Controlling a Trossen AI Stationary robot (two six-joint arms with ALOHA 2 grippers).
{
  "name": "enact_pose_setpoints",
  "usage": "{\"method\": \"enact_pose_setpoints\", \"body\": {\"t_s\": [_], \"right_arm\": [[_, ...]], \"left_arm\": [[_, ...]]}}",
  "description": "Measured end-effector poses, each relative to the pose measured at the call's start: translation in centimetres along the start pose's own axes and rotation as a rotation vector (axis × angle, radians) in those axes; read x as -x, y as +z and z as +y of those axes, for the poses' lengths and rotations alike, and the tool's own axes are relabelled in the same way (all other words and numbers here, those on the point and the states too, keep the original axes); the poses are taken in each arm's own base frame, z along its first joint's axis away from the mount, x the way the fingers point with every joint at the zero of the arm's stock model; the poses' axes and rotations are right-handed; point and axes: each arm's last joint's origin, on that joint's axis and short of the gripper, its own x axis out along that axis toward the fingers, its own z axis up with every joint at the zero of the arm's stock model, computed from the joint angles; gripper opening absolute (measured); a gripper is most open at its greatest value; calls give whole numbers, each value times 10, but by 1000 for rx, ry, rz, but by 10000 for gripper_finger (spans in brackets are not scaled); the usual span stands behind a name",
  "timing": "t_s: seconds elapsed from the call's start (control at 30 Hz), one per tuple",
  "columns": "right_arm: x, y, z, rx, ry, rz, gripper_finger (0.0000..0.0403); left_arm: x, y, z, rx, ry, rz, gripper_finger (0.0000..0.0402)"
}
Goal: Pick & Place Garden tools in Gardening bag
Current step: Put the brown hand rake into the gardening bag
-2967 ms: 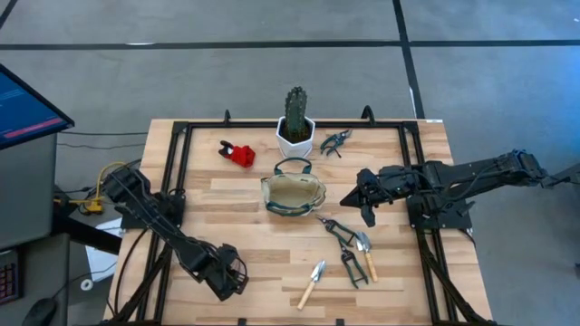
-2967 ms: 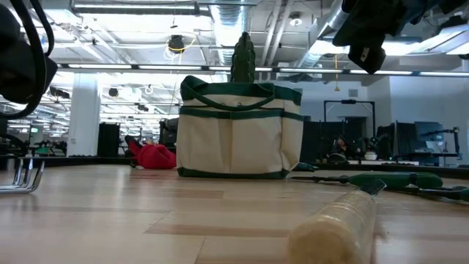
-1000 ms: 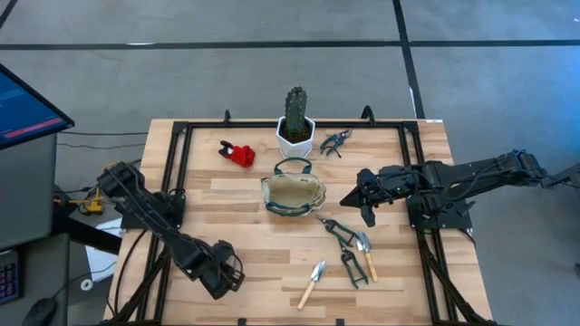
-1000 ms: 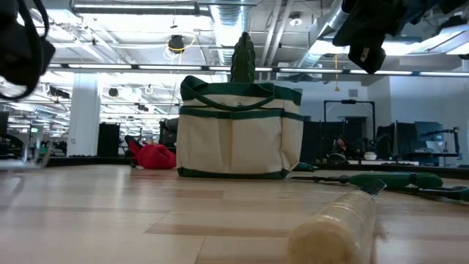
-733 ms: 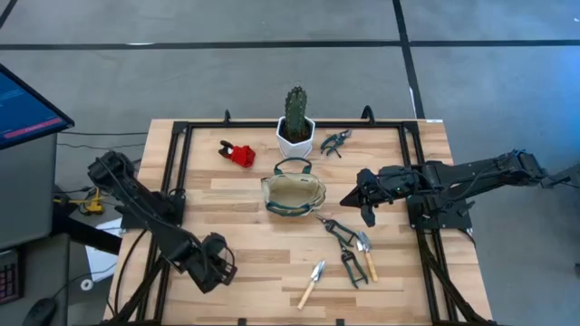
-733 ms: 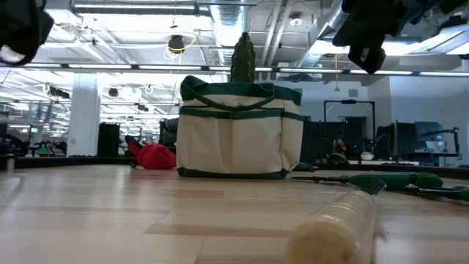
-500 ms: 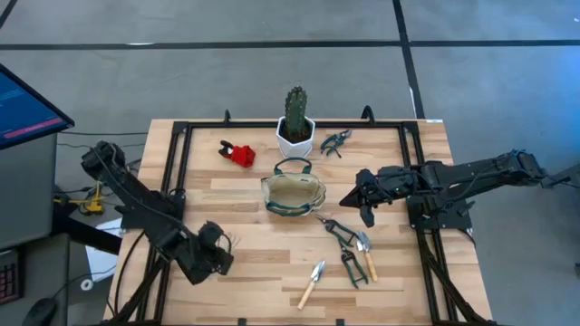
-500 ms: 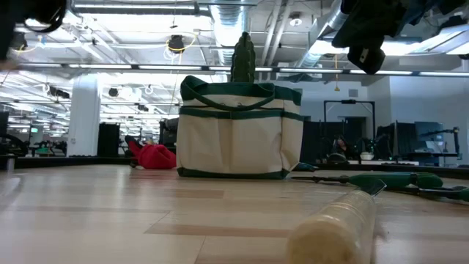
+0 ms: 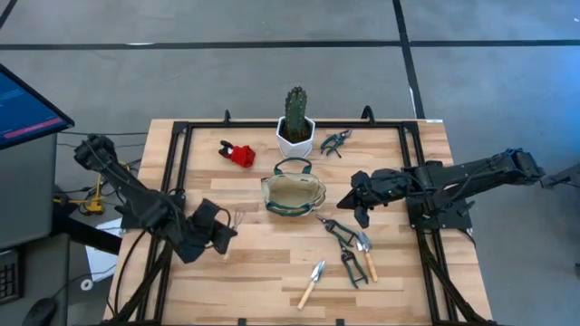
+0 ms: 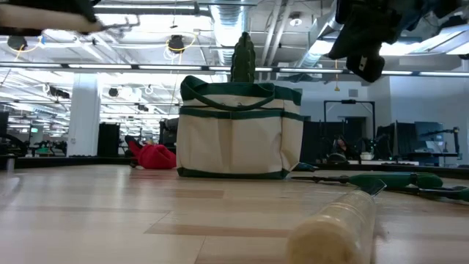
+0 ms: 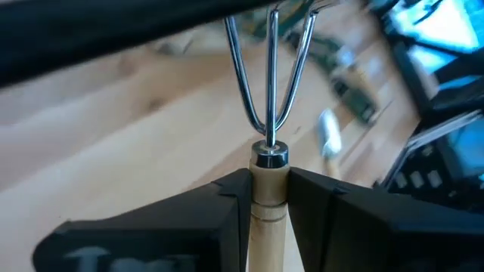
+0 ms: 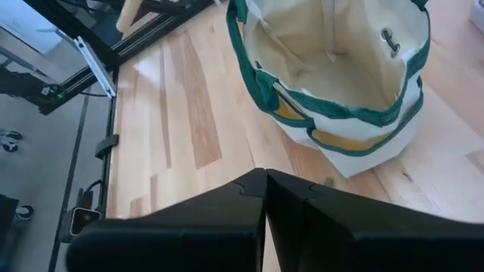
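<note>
So, the left arm is stretched from the table's left edge toward the middle, and its gripper (image 9: 220, 231) is held up off the boards, left of the gardening bag (image 9: 293, 194). The wooden-handled fork (image 11: 270, 113) is clamped between the fingers (image 11: 227, 198) at the top of the handle, just under the metal collar, with the three wire tines pointing forward past the jaws. In the low view the fork's tines (image 10: 117, 26) can be made out high up at the top left, well above the table surface.

The right arm is reached in from the right side, elbow bent, with its gripper (image 9: 359, 206) parked in the air just right of the bag and pointed toward it. Its jaws are pressed fully together and nothing is held in them; the bag's open mouth (image 12: 333, 53) is seen straight ahead in the right wrist view.

The bag is stood upright near the table's middle, cream with green trim, mouth open. The rest of the tools are laid flat on the wood: the dark pruning shears (image 9: 339, 234) just right-front of the bag, a trowel (image 9: 365, 252) beside them, a second trowel (image 9: 313, 282) nearer the front edge, another small pair of snips (image 9: 335, 141) at the back right, and the red glove at the back left. A cactus in a white pot (image 9: 295, 127) is set right behind the bag.
</note>
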Motion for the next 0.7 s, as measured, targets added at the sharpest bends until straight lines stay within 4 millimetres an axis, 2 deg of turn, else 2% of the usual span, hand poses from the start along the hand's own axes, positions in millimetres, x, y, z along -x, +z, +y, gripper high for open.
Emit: {"method": "enact_pose_setpoints", "body": {"t_s": [0.2,0.4,0.7], "right_arm": [[10,3,8,13,62,-55,0],[14,4,13,22,104,-85,0],[17,14,24,22,203,-207,0]], "left_arm": [[1,20,-13,-37,-105,-172,49],[-6,41,-25,-87,-164,-271,49],[-3,78,-53,-177,-345,-524,49]]}}
